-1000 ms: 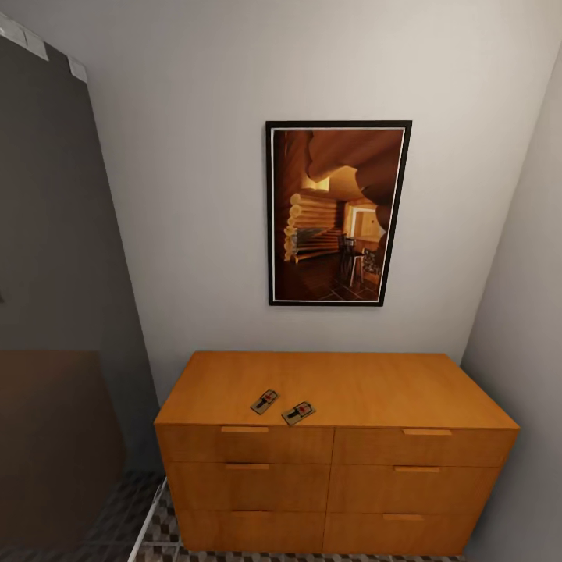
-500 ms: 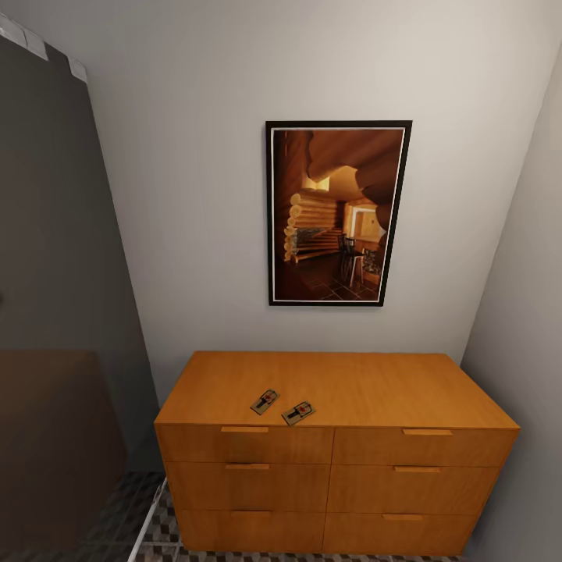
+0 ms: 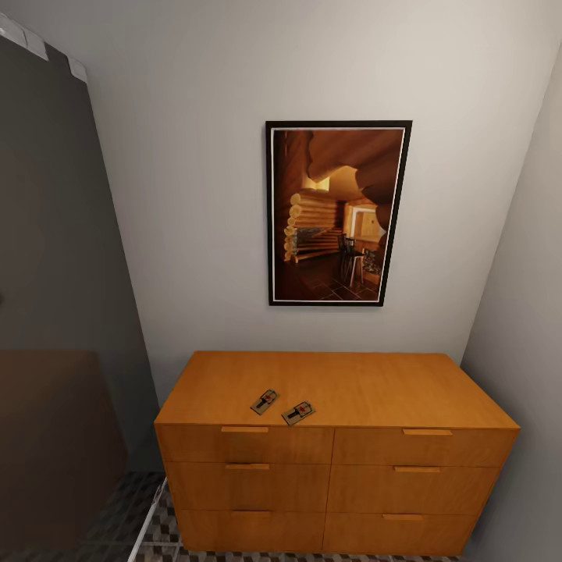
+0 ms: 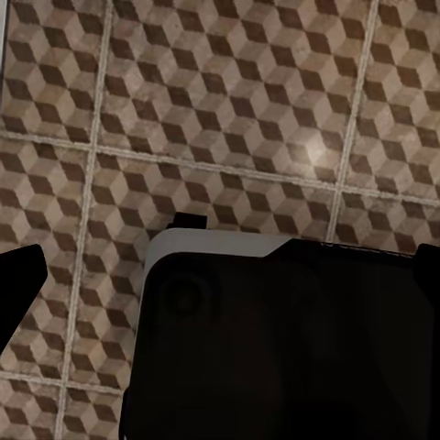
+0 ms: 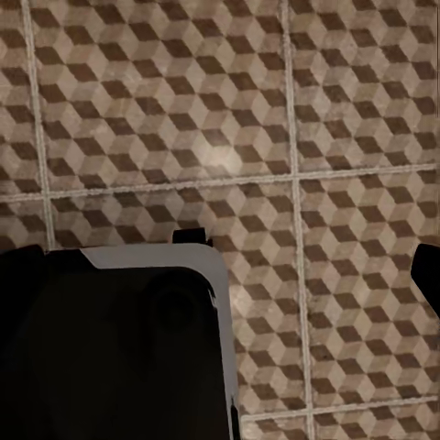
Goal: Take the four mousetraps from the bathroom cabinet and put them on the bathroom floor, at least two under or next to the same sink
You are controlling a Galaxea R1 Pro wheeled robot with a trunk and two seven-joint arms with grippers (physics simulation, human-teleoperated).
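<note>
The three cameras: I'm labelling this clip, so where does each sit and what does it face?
Head view: high, facing the orange-brown wooden cabinet with two small brown mousetraps on top; no arms visible.
Left wrist view: looks down at the cube-patterned tiled floor, over a dark robot part.
Right wrist view: the same.
Both wrist views share this floor.

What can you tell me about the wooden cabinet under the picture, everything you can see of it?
The cabinet is a low, wide chest of orange-brown wood with a plain flat top. Its front shows two columns of three drawers, each with a thin bar handle, all shut. It stands on the patterned tile floor against the white wall, below the framed picture. Two mousetraps lie flat on its top near the front edge, close together but apart.
</note>
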